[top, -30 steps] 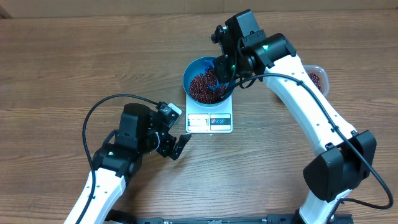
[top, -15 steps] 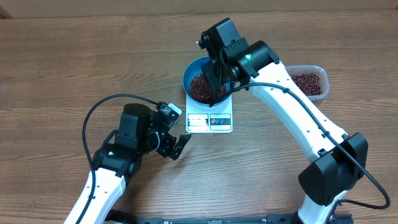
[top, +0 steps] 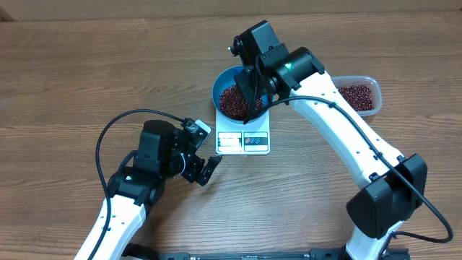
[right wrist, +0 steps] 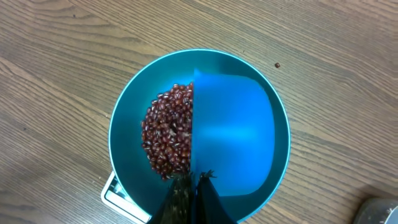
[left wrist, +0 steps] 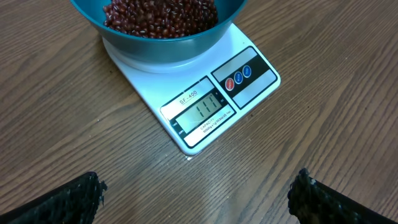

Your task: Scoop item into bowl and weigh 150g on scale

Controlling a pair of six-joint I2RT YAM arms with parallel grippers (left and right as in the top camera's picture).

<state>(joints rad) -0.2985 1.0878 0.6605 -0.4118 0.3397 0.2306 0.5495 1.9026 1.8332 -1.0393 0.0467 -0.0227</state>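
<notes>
The beans (right wrist: 168,140) lie heaped in the bowl (top: 219,85), which sits on the scale (left wrist: 205,106) at the upper middle of the overhead frame. Your right wrist view looks straight down into it: beans fill the left half, while the blue scoop (right wrist: 233,130) covers the right half. The right gripper (right wrist: 194,180) is pressed together at the bottom edge, pinching that scoop. Only your left wrist view shows the scale's display, reading 111, with the bowl's rim at the top. There the left gripper (left wrist: 199,205) is spread wide at the bottom corners, empty, above the wooden surface (top: 72,72). Overhead shows the clear tub (top: 375,87) of more beans at the right.
</notes>
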